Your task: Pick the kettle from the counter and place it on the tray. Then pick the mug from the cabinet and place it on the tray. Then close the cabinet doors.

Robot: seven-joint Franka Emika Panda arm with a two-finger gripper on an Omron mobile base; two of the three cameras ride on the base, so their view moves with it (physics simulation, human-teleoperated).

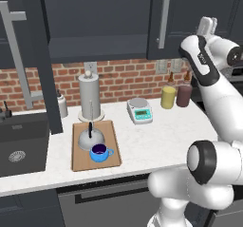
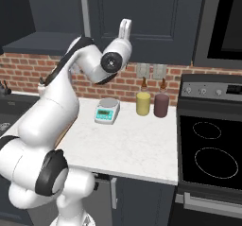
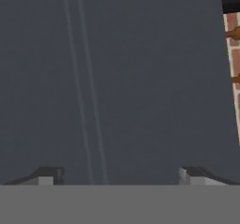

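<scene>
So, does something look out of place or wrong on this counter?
Nothing spilled or askew: the kettle and mug stand upright on the tray. Only the left cabinet door hangs open over the counter.

Grey kettle [image 1: 90, 138] and blue mug [image 1: 100, 152] sit upright, touching, on the wooden tray [image 1: 79, 163]; left cabinet door [image 1: 40, 55] open.

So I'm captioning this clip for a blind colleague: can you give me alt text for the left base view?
A grey kettle and a blue mug sit together on a wooden tray on a white counter. The left cabinet door stands open, and the white arm lifts its pincer beside the right cabinet door. A paper-towel roll, scale and two jars line the brick wall.
</scene>
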